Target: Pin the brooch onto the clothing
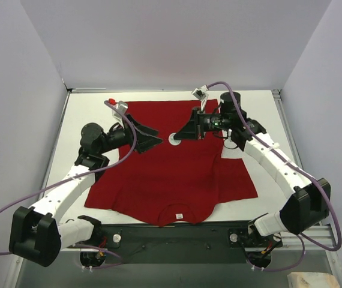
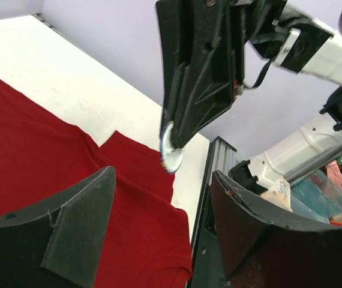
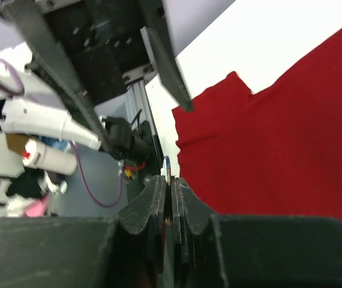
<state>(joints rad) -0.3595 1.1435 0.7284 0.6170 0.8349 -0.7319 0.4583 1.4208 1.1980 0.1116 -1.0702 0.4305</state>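
Closest in, the left end effector [image 2: 162, 204] is spread open and empty. Just past its tips the brooch [image 2: 171, 151] is pinched edge-on by the clenched right end effector [image 3: 168, 183], so the T-shirt [image 1: 159, 180] on the counter [image 1: 93, 105] is found straight below it, probably not touched yet.

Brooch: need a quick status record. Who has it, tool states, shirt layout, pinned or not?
brooch: gripped by its edge in the right tool, in the air over the shirt's middle
right tool: shut on the brooch
left tool: open, empty, pointed at the brooch, not touching it
shirt: red, spread flat on the table, collar towards the arm bases, white label showing
pinned: not yet
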